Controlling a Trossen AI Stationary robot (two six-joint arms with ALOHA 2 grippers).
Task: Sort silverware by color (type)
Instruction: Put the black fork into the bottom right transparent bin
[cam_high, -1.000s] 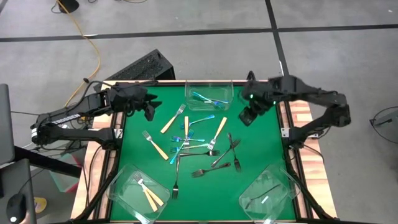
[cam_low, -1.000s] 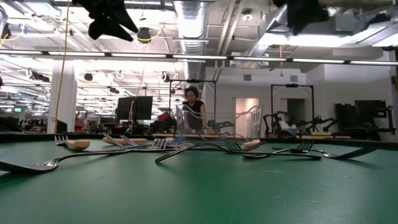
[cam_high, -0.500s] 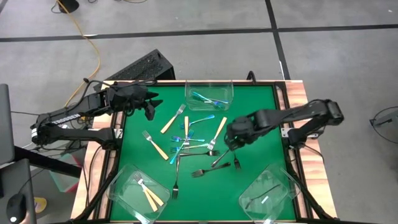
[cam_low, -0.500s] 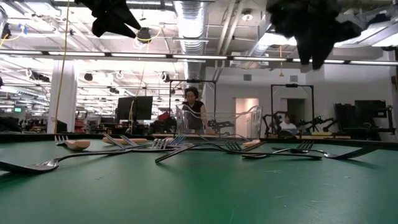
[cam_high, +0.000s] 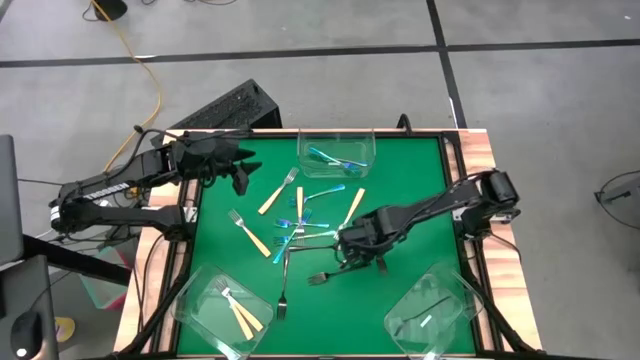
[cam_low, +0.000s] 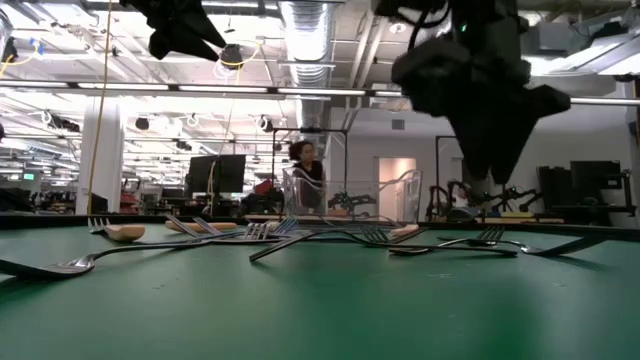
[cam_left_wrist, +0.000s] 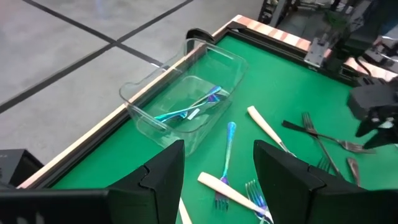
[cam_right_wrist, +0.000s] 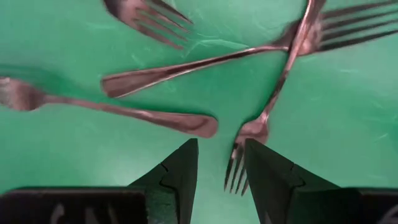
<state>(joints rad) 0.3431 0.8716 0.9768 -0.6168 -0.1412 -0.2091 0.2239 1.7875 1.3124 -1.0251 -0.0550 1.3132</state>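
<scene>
Right gripper (cam_high: 352, 252) hangs low over the dark grey metal forks (cam_right_wrist: 163, 118) scattered on the green mat (cam_high: 420, 200). Its fingers (cam_right_wrist: 180, 169) are parted a little with nothing between them, and one fork's tines (cam_right_wrist: 236, 168) sit right at the gap, its handle running away from the claw. One more grey fork lies just beyond, crossing the first. Past those, toward the left arm's side, lie the teal-handled forks (cam_high: 300, 222) and cream-handled forks (cam_high: 352, 206). The bin with grey forks (cam_high: 430, 308) stands near the claw on the right arm's side. The cream bin (cam_high: 222, 305) and teal bin (cam_high: 336, 152) are farther off.

I judge the step in hand to be reaching for a grey fork. Next, the claw would need to settle squarely over a single handle, not the tines, then close without snagging the crossing neighbour.

Left gripper (cam_left_wrist: 217, 177) waits part open and empty, well apart near the teal bin.
</scene>
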